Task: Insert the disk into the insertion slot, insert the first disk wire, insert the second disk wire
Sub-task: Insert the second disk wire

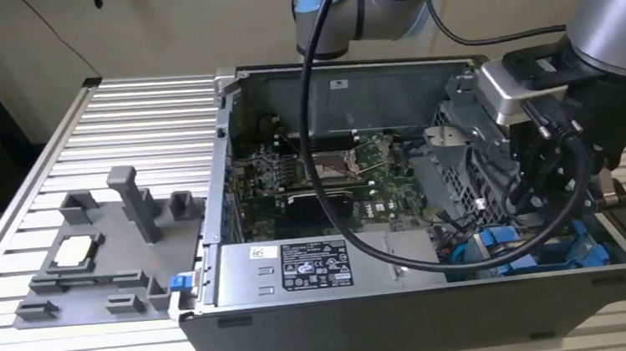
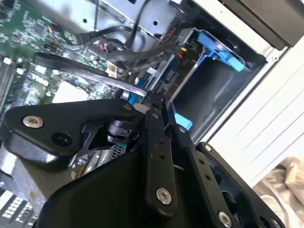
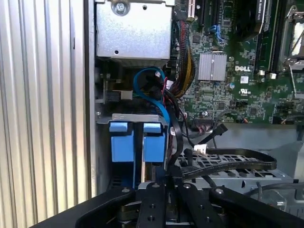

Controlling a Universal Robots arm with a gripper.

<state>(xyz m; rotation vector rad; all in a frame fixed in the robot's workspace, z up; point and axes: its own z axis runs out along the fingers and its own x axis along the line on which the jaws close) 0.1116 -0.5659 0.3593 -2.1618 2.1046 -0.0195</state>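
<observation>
The disk's blue carrier (image 3: 154, 142) sits in the insertion slot of the dark metal drive cage (image 3: 133, 117), right beside a second blue carrier (image 3: 122, 142) nearer the case wall. My gripper (image 3: 166, 184) is right at the near end of that carrier, fingers closed on a black flat wire. In the second wrist view, blue plastic (image 2: 183, 121) shows on either side of the gripper (image 2: 151, 102). The other carrier's tab (image 2: 219, 48) lies beyond a dark bay (image 2: 209, 90). A blue wire (image 3: 152, 78) loops above the cage. The black flat wire (image 3: 228, 166) runs into the gripper's fingers.
The open computer case (image 1: 414, 318) sits on a ribbed aluminium table (image 1: 129, 106), with the arm (image 1: 577, 121) reaching into the case at the exterior view's right. Inside are the motherboard (image 1: 325, 174) and a power supply (image 1: 309, 268). A grey fixture (image 1: 107, 250) stands at the exterior view's left.
</observation>
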